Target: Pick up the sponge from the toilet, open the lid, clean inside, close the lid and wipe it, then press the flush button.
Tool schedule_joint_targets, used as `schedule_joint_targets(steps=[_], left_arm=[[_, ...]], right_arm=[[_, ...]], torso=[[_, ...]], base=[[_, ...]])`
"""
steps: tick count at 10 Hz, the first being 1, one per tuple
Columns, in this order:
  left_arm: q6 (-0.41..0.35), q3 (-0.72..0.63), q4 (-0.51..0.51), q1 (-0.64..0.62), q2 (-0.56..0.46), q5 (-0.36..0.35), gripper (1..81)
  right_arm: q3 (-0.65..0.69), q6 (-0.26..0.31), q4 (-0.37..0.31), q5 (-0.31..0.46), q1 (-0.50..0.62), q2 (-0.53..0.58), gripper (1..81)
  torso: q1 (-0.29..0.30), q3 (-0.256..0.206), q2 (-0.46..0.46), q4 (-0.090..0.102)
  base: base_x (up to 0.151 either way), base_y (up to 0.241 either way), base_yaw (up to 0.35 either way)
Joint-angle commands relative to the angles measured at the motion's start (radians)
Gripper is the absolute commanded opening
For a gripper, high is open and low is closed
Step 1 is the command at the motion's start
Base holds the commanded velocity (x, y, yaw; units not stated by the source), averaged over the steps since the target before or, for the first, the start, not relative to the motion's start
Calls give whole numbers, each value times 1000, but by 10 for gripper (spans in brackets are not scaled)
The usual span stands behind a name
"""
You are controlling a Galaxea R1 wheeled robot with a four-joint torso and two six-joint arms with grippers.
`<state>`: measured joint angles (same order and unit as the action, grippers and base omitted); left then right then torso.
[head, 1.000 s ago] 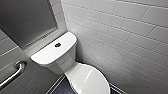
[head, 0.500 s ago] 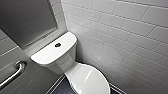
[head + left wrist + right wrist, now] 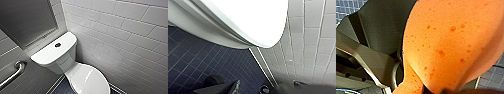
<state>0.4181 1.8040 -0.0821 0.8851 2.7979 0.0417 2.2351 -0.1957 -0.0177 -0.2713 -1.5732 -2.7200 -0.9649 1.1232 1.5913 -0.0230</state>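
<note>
Toilet (image 3: 74, 71) stands white against the tiled wall (image 3: 125, 32) ahead of us, its lid (image 3: 88, 80) down on the near side of the cistern (image 3: 53, 52), the orange sponge (image 3: 448, 42) clamped in our right gripper (image 3: 436, 91), while our left gripper (image 3: 226, 86) is open and empty.

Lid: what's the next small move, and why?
Likely bring the left arm under the lid's front rim to lift it: the lid lies shut, the sponge looks already held at the right wrist, and the left wrist camera sits just beside that rim.
</note>
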Motion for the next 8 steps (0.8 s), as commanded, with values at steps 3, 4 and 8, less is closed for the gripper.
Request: schedule_joint_targets(steps=[3, 4, 8], left_arm=[[48, 46, 15, -76, 26, -89, 811], [64, 76, 15, -74, 34, -94, 811], [80, 98, 15, -85, 45, -146, 811]], right_arm=[[6, 2, 30, 72, -31, 3, 10], [4, 1, 30, 72, -31, 0, 10], [9, 1, 25, 73, -31, -10, 10]], torso=[[0, 0, 0, 0], [0, 0, 0, 0], [0, 0, 0, 0]], base=[[0, 0, 0], [0, 0, 0], [0, 0, 0]])
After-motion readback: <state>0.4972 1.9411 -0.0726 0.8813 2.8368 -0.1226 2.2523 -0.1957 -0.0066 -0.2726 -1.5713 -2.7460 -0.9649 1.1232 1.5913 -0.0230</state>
